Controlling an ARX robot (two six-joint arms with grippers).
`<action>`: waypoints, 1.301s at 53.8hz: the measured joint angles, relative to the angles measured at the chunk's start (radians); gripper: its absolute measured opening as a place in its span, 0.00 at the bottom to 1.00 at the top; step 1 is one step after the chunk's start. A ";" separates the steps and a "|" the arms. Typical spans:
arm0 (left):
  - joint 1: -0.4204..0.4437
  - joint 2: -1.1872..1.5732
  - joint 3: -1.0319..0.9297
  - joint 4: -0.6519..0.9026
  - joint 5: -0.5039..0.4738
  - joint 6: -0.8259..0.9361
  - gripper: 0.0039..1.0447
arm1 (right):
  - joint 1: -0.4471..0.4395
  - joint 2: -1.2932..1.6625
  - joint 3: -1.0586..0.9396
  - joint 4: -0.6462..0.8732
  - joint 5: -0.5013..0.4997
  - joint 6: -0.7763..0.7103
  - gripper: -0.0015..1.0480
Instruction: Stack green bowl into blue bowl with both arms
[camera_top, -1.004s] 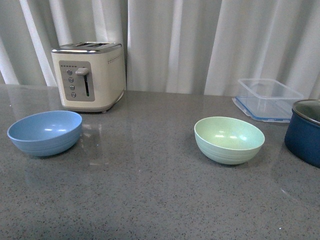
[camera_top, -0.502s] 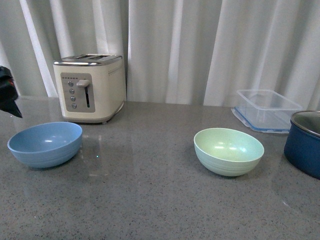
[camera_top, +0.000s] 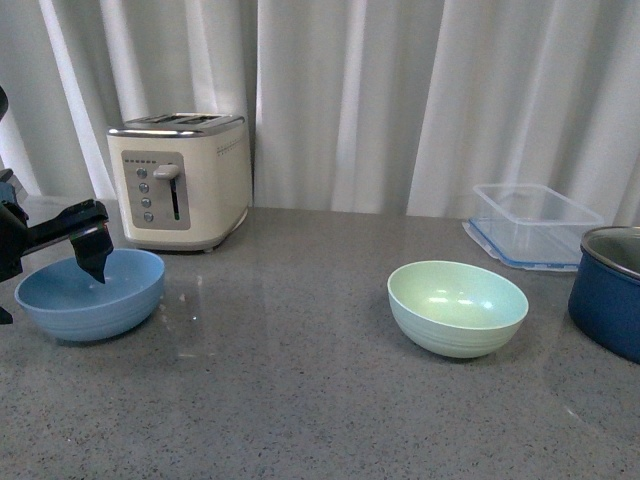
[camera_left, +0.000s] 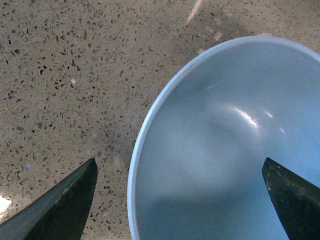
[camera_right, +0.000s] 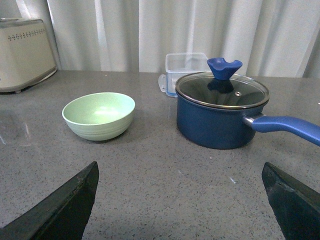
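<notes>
While the blue bowl (camera_top: 110, 298) sits on the grey counter (camera_top: 300, 400) at far L, just in front of the toaster (camera_top: 185, 178), the L claw (camera_left: 178, 165) hangs over it w/ jaws wide apart. One finger (camera_left: 65, 205) is over bare counter, the other over the bowl's inside, rim btwn them. Contact w/ bowl: can't tell. To the R the green bowl (camera_top: 458, 308) stands upright & empty, well apart from the blue bowl, near the pot (camera_top: 610, 290) and clear tub (camera_top: 535, 222). R claw (camera_right: 180, 165) is spread open, nothing btwn its tips, low over counter, facing green bowl & lidded pot, touching neither.
</notes>
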 joint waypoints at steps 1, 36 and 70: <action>-0.001 0.004 0.004 -0.002 -0.004 0.000 0.94 | 0.000 0.000 0.000 0.000 0.000 0.000 0.90; -0.017 -0.007 0.031 -0.014 0.020 -0.007 0.03 | 0.000 0.000 0.000 0.000 0.000 0.000 0.90; -0.307 0.019 0.112 -0.028 0.002 -0.019 0.03 | 0.000 0.000 0.000 0.000 0.000 0.000 0.90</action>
